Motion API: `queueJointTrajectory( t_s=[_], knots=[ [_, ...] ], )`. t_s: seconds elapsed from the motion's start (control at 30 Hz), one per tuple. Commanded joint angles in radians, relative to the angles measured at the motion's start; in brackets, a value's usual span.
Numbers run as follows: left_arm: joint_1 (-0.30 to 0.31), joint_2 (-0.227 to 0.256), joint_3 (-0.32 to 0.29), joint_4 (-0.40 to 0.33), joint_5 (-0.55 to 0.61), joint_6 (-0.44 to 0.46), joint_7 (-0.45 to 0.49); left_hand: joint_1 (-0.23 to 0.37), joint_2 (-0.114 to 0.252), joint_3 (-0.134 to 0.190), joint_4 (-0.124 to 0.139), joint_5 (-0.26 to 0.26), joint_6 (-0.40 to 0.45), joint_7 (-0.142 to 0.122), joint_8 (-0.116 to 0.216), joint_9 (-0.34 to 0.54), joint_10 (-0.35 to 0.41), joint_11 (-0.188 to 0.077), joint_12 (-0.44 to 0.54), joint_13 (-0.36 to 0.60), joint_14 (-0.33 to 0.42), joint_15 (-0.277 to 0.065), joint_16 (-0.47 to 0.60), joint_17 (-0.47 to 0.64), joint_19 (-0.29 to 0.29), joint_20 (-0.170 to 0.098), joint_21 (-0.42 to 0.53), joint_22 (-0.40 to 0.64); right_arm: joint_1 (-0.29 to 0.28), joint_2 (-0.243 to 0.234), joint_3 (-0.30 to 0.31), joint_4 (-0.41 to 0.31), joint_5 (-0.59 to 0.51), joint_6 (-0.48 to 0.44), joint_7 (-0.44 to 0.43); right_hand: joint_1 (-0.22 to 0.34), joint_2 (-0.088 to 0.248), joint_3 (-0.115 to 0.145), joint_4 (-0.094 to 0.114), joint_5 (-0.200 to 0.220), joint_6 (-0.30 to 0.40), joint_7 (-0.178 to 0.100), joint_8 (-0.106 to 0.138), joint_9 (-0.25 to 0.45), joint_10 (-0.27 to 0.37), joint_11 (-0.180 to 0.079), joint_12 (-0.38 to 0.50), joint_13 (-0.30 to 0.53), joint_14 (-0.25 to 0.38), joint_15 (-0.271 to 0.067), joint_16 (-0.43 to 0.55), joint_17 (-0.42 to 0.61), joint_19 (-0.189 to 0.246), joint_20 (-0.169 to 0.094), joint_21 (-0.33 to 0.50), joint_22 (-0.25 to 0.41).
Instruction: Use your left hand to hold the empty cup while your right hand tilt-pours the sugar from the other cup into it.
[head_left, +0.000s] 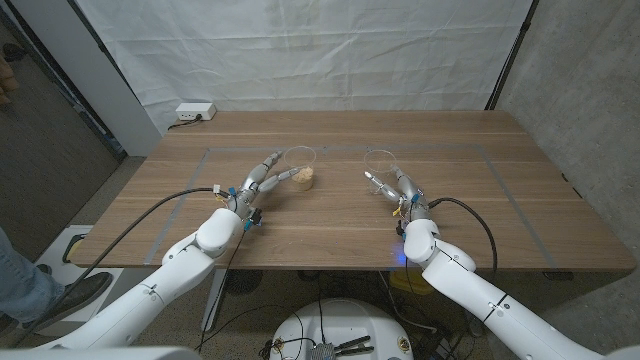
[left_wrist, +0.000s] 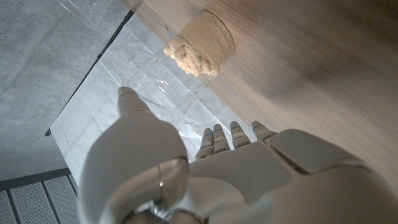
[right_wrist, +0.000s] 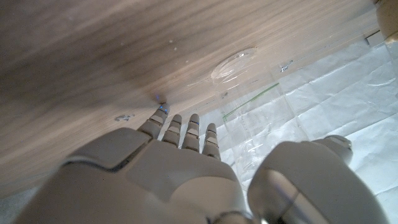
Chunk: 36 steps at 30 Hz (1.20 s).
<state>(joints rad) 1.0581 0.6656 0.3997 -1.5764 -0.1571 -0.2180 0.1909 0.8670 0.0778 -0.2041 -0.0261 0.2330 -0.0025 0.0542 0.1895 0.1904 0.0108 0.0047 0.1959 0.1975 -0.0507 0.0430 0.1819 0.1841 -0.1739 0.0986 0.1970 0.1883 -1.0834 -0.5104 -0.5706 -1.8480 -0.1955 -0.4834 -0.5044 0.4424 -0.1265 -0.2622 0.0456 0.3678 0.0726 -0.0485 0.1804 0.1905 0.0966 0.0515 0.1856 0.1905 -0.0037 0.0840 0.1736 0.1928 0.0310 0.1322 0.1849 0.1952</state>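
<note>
Two clear plastic cups stand upright mid-table. The cup holding sugar (head_left: 301, 170) is on the left, its pale brown heap (left_wrist: 200, 48) filling the base. My left hand (head_left: 260, 183) reaches toward it, thumb and fingers (left_wrist: 227, 138) spread just short of its wall, and grips nothing. The empty cup (head_left: 380, 163) stands on the right; its clear base (right_wrist: 232, 64) lies ahead of my right hand (head_left: 401, 190). That hand's fingers (right_wrist: 185, 132) are apart beside the cup and hold nothing.
Grey tape lines (head_left: 210, 152) mark a rectangle on the wooden table (head_left: 470, 215). A white power strip (head_left: 195, 112) sits on the table at its back left corner. A person's leg and shoe (head_left: 45, 290) stand at the left edge.
</note>
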Motion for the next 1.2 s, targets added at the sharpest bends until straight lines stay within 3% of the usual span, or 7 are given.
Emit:
queueJointTrajectory(
  t_s=[0.03, 0.17, 0.5, 0.7, 0.97, 1.1, 1.2],
  knots=[
    [0.034, 0.026, -0.021, -0.028, -0.024, -0.006, -0.004, -0.001, -0.007, -0.009, 0.003, 0.007, -0.006, 0.004, -0.002, 0.003, -0.006, 0.002, -0.001, 0.002, -0.014, 0.002, 0.001, 0.002, -0.091, 0.005, 0.006, 0.002, -0.031, -0.004, 0.026, -0.02, 0.032, 0.077, -0.026, -0.019, 0.004, -0.012, 0.008, 0.004, 0.005, -0.004, 0.005, 0.002, 0.003, -0.001, 0.012, 0.003, 0.006, 0.002, 0.012, 0.002, -0.001, 0.006, 0.004, 0.0],
    [0.045, 0.033, -0.028, -0.038, -0.03, -0.019, -0.005, -0.004, -0.008, -0.011, 0.005, 0.007, -0.006, 0.005, 0.0, 0.003, -0.007, 0.002, 0.0, 0.002, -0.015, 0.002, 0.001, 0.002, -0.094, 0.005, 0.005, 0.002, -0.04, -0.015, 0.032, -0.025, 0.031, 0.1, -0.034, -0.033, 0.005, -0.019, 0.016, 0.005, 0.013, -0.006, 0.01, 0.001, 0.013, 0.0, 0.019, 0.003, 0.019, 0.001, 0.019, 0.002, 0.006, 0.007, 0.01, 0.0],
    [0.067, 0.04, -0.05, -0.049, -0.06, -0.042, -0.007, -0.014, -0.008, -0.017, 0.011, 0.008, -0.001, 0.004, 0.004, 0.003, 0.0, 0.002, 0.005, 0.002, -0.01, -0.003, 0.006, 0.002, -0.083, 0.004, 0.011, 0.002, -0.077, -0.022, 0.084, -0.028, 0.091, 0.207, -0.052, -0.119, 0.036, -0.039, 0.065, 0.009, 0.056, -0.01, 0.024, 0.001, 0.054, -0.013, 0.037, 0.002, 0.046, -0.009, 0.028, 0.002, 0.035, 0.001, 0.025, -0.001],
    [0.083, 0.036, -0.067, -0.039, -0.104, -0.073, -0.023, -0.028, -0.005, -0.022, 0.02, 0.009, 0.012, 0.002, 0.01, 0.003, 0.01, 0.002, 0.011, 0.002, -0.002, -0.005, 0.011, 0.003, -0.07, 0.0, 0.016, 0.003, -0.096, -0.036, 0.122, -0.039, 0.137, 0.253, -0.044, -0.157, 0.053, -0.046, 0.085, 0.012, 0.079, -0.004, 0.028, 0.0, 0.065, -0.014, 0.041, 0.001, 0.06, -0.014, 0.03, 0.002, 0.062, -0.052, 0.034, -0.002],
    [0.103, 0.027, -0.099, -0.028, -0.158, -0.121, -0.032, -0.066, 0.014, -0.029, 0.046, 0.008, 0.028, -0.002, 0.015, 0.004, 0.023, -0.004, 0.016, 0.002, 0.009, -0.009, 0.016, 0.006, -0.06, -0.01, 0.02, 0.003, -0.108, -0.068, 0.154, -0.04, 0.175, 0.333, -0.025, -0.168, 0.063, -0.046, 0.092, 0.013, 0.092, 0.0, 0.031, 0.0, 0.069, -0.01, 0.042, 0.0, 0.065, -0.014, 0.029, 0.001, 0.076, -0.069, 0.038, -0.003],
    [0.107, 0.022, -0.108, -0.024, -0.169, -0.135, -0.029, -0.116, 0.037, -0.038, 0.08, 0.004, 0.047, -0.004, 0.02, 0.004, 0.035, -0.009, 0.021, 0.001, 0.023, -0.013, 0.021, 0.007, -0.049, -0.018, 0.024, 0.004, -0.106, -0.076, 0.162, -0.016, 0.208, 0.404, 0.0, -0.179, 0.085, -0.044, 0.096, 0.014, 0.11, 0.005, 0.031, -0.002, 0.078, -0.004, 0.043, -0.001, 0.083, -0.029, 0.029, -0.003, 0.137, -0.137, 0.055, -0.005],
    [0.108, 0.021, -0.112, -0.023, -0.175, -0.143, -0.032, -0.128, 0.041, -0.041, 0.088, 0.003, 0.055, -0.005, 0.022, 0.003, 0.04, -0.011, 0.022, 0.001, 0.027, -0.013, 0.022, 0.007, -0.042, -0.022, 0.026, 0.004, -0.107, -0.077, 0.172, 0.003, 0.243, 0.47, 0.02, -0.178, 0.091, -0.042, 0.094, 0.015, 0.119, 0.009, 0.032, -0.002, 0.081, -0.002, 0.044, -0.001, 0.091, -0.045, 0.029, -0.005, 0.163, -0.153, 0.061, -0.006]
  ],
)
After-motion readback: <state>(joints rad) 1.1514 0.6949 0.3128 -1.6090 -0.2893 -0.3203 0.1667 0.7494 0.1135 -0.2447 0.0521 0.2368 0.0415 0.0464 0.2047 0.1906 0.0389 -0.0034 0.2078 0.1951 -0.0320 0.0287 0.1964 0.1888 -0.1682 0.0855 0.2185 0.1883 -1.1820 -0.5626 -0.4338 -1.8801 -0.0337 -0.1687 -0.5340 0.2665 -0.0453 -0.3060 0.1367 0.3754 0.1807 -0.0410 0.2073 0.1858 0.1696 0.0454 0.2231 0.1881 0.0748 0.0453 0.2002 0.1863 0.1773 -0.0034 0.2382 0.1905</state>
